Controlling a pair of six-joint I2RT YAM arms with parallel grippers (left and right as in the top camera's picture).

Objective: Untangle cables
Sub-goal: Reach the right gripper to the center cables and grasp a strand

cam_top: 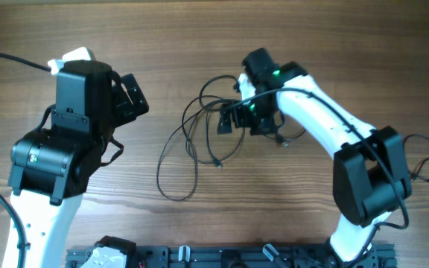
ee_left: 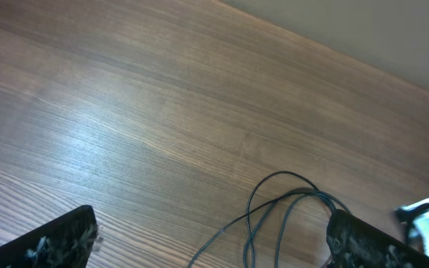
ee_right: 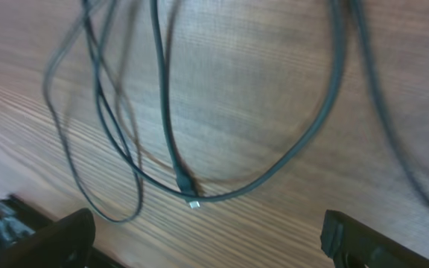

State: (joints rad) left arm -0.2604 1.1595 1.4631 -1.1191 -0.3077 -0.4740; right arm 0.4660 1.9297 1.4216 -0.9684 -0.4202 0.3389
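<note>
The wooden table (cam_top: 199, 45) is carrying the cables (ee_right: 164, 112), which are lying in loose loops at its middle, with one plug end (ee_right: 191, 201) nearest the arm bases. Just beyond, the right gripper (ee_right: 214, 242) is hovering over the strands, jaws spread wide and empty. The left gripper (ee_left: 214, 246) is gaping too, beside the loops' far bend.

Thin black cables (ee_right: 166, 112) lie in loose loops on the wooden table (cam_top: 199, 45).

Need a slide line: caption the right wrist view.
Thin black cables loop over the wooden table, a tiny plug end before the open right end effector.
</note>
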